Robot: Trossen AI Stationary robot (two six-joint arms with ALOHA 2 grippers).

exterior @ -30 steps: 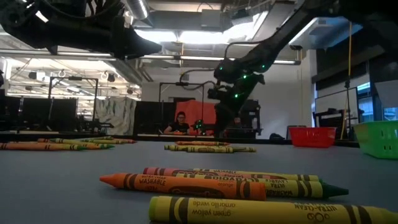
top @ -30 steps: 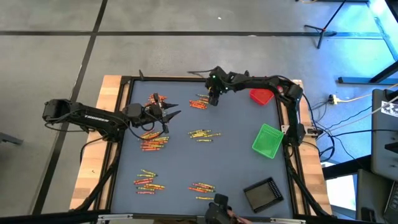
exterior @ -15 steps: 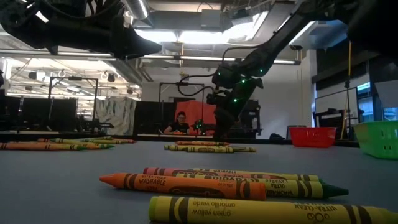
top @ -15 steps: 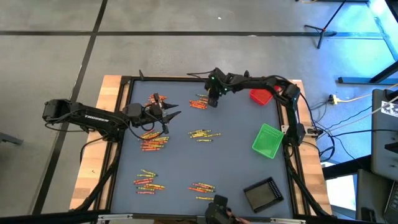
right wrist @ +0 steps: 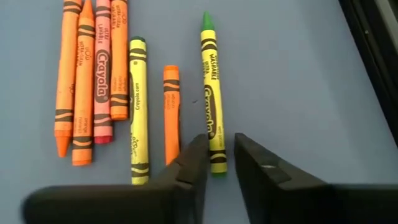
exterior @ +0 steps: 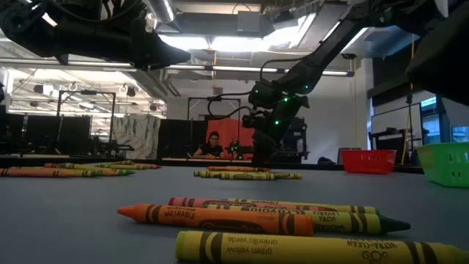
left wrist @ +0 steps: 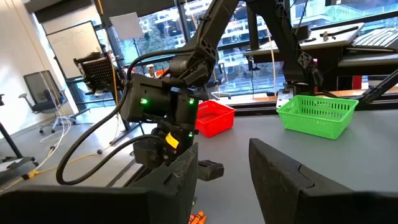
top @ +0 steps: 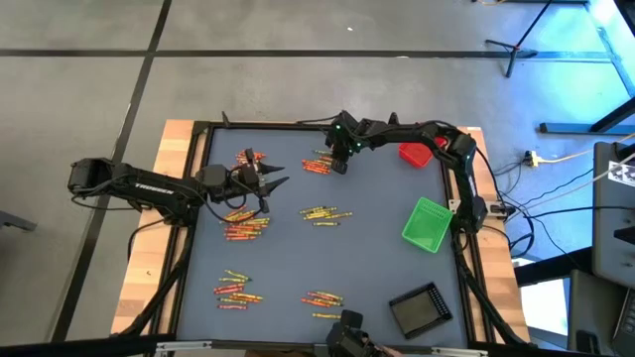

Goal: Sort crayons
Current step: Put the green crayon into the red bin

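Note:
Crayons lie in several small piles on the grey table (top: 377, 268). My right gripper (top: 339, 159) is down at the far pile (top: 317, 165). In the right wrist view its fingers (right wrist: 186, 171) stand narrowly apart on either side of the lower end of a yellow-green crayon with a green tip (right wrist: 210, 81), which lies flat; a thin gap shows on one side. Orange, pink and yellow crayons (right wrist: 102, 68) lie beside it. My left gripper (top: 276, 178) hangs open and empty above the table's left part, near another pile (top: 246, 228).
A red tray (top: 418, 153) stands at the far right, a green tray (top: 428, 224) at the right and a black tray (top: 417, 309) at the near right. More crayon piles (top: 322, 213) (top: 236, 289) lie mid-table and near the front. A person sits far behind the table (exterior: 212, 144).
My right gripper has sunk to the far pile and its fingers have drawn closer together around the green-tipped crayon. The left arm has stayed still.

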